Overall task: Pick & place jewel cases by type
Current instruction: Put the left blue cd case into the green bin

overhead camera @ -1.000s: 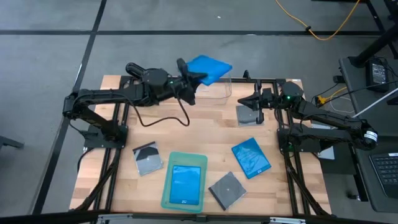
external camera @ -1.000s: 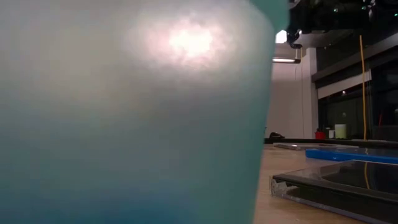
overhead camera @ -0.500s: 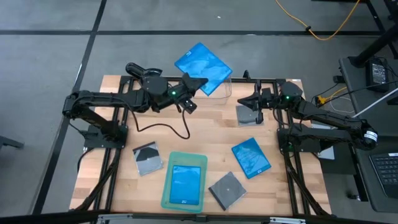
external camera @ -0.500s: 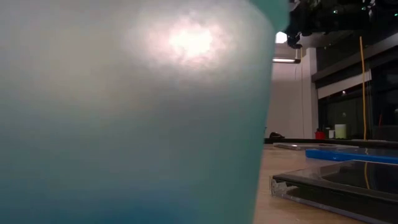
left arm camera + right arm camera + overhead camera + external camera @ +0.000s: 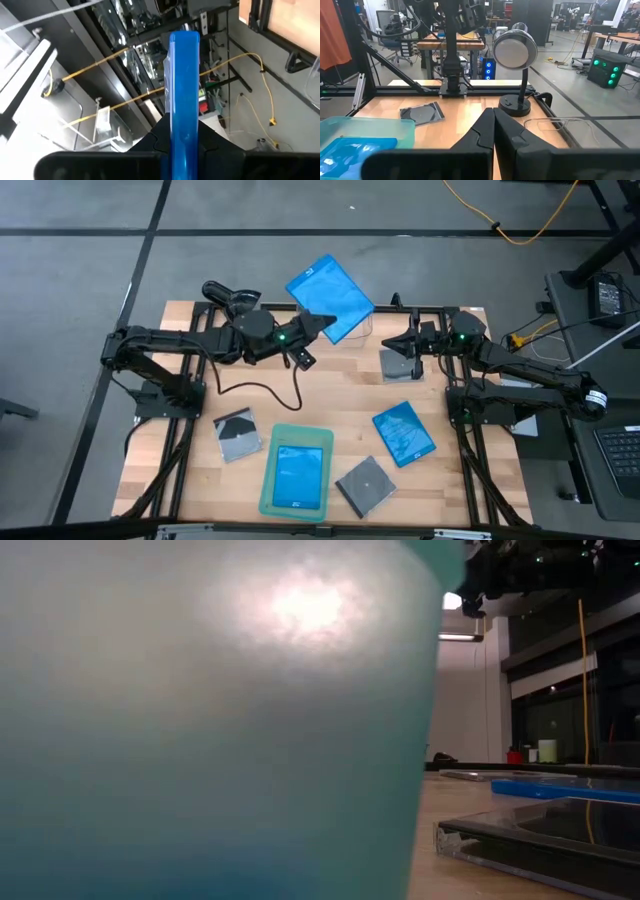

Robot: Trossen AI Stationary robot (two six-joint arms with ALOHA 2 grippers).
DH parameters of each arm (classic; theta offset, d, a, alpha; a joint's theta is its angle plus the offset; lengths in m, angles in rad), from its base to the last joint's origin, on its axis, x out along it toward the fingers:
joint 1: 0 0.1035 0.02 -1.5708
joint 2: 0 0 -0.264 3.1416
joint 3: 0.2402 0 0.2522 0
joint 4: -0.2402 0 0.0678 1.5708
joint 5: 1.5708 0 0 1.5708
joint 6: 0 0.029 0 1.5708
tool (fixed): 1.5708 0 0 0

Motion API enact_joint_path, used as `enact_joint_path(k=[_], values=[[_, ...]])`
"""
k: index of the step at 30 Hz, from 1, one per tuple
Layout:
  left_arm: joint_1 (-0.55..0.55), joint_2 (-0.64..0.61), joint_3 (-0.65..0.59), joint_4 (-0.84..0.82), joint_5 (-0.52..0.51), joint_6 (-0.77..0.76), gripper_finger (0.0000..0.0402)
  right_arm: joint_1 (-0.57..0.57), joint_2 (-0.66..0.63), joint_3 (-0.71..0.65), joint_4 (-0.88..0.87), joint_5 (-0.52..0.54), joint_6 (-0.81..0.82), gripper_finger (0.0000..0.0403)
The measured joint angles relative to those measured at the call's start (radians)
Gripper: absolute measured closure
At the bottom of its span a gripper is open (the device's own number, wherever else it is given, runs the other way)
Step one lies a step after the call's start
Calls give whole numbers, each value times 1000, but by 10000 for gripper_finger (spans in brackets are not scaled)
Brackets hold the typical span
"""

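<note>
The whole table (image 5: pixel 200 470) is seen from straight above in the high view. The low view is set at table-top height, very near the pale green tray (image 5: pixel 200 740), by which most of it is filled. The left wrist view is pointed off the table, into the room — the right wrist view is directed level across the table. The tray is shared by three views.

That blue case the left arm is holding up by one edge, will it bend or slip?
Probably stiff: the blue case stands flat and unbent from the left gripper, pinched at one edge. Its glossy plastic looks slippery, so it might pivot in the grip.
</note>
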Motion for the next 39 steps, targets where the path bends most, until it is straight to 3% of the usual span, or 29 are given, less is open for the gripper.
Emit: enact_joint_path(k=[5,8,20,30,34,39], values=[[-4,0,0,8,8,-9,384,0,0,0,-1,0,2,397],[-5,0,0,56,9,-134,384,0,0,0,-1,0,2,397],[-5,-8,0,96,9,-1196,384,0,0,0,-1,0,4,397],[50,-8,0,55,271,-1954,384,0,-1,0,-56,-1,23,397],[83,-8,0,10,356,-2181,384,0,0,0,-87,-1,24,397],[86,-8,0,6,373,-2269,384,0,-1,0,-96,-11,17,397]])
